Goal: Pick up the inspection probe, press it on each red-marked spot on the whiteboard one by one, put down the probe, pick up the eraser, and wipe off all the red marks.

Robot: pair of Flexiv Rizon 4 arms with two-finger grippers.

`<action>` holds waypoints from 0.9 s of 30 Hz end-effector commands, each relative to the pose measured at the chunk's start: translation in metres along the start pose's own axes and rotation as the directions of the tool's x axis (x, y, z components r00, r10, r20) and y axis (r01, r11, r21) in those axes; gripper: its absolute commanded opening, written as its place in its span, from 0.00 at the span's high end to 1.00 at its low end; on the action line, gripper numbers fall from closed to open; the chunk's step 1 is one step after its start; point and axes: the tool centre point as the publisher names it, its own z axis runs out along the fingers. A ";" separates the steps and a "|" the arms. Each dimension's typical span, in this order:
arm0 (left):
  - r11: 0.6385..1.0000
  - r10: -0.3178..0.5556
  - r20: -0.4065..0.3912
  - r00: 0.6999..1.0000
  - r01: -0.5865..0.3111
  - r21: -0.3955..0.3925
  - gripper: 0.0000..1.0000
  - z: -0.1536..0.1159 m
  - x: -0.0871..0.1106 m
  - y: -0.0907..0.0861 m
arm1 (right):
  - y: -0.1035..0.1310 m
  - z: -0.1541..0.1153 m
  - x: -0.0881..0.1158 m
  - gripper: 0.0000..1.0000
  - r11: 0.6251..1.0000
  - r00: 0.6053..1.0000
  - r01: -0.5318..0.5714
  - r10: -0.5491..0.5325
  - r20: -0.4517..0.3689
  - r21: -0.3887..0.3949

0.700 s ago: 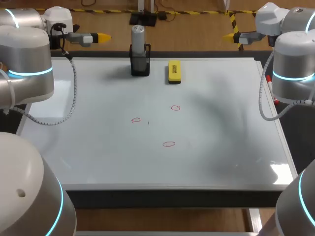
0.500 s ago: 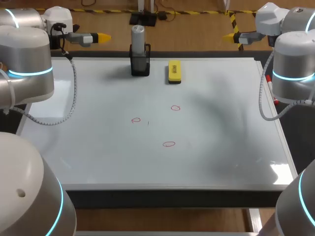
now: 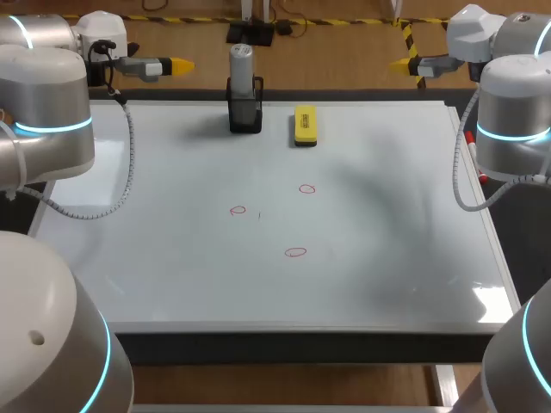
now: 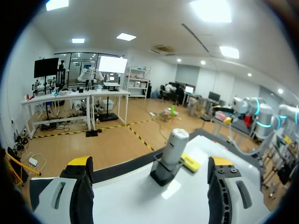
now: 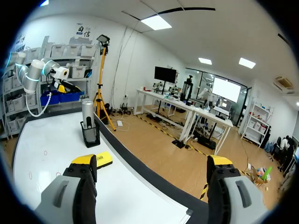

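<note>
The grey inspection probe (image 3: 242, 64) stands upright in a black holder (image 3: 245, 112) at the whiteboard's far edge. Right of it lies the yellow eraser (image 3: 305, 125). Three small red circles mark the whiteboard (image 3: 172, 258): one (image 3: 238, 210) left of centre, one (image 3: 307, 188) to its upper right, one (image 3: 295, 252) nearest me. My left gripper (image 3: 176, 64) hangs open over the far left corner; in the left wrist view (image 4: 152, 170) the probe (image 4: 171, 149) and eraser (image 4: 189, 162) lie ahead of its fingers. My right gripper (image 3: 402, 63) hangs open beyond the far right corner, and its wrist view (image 5: 152, 169) shows the probe (image 5: 87, 114) and eraser (image 5: 103, 159) off to one side.
A grey cable (image 3: 127, 163) loops from my left arm above the board's left side. Red and dark marker pens (image 3: 472, 151) lie along the board's right edge under my right arm. The board's dark front rim (image 3: 301, 344) runs along the near side.
</note>
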 end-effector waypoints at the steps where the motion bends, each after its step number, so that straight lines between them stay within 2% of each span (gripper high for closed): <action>1: 1.000 0.000 0.000 1.000 0.000 0.000 0.00 0.000 0.000 0.000 | 0.000 0.000 0.000 0.00 1.000 1.000 0.000 0.000 -0.001 0.001; 7: 1.000 0.000 0.000 1.000 0.000 0.000 0.00 0.000 0.000 0.000 | 0.000 0.000 0.000 0.00 1.000 1.000 0.000 0.000 -0.001 0.001; 13: 0.998 0.064 -0.091 0.994 -0.061 0.033 0.00 0.005 0.001 0.002 | 0.000 0.000 0.000 0.00 1.000 1.000 0.000 0.000 -0.001 0.001; 18: 0.992 0.117 -0.179 0.977 -0.107 0.063 0.00 0.011 0.001 0.004 | 0.000 0.000 0.000 0.00 1.000 1.000 0.000 0.000 -0.001 0.001; 19: 0.991 0.125 -0.201 0.972 -0.112 0.074 0.00 0.013 0.002 0.005 | 0.000 0.000 0.000 0.00 1.000 1.000 0.000 0.000 -0.001 0.001; 21: 0.988 0.140 -0.294 0.946 -0.114 0.104 0.00 0.016 0.003 0.005 | 0.000 0.000 0.000 0.00 1.000 1.000 0.000 0.000 -0.001 0.001; 27: 0.980 0.187 -0.417 0.889 -0.141 0.138 0.00 0.031 0.007 0.006 | 0.000 0.000 0.000 0.00 1.000 1.000 0.000 0.000 -0.001 0.001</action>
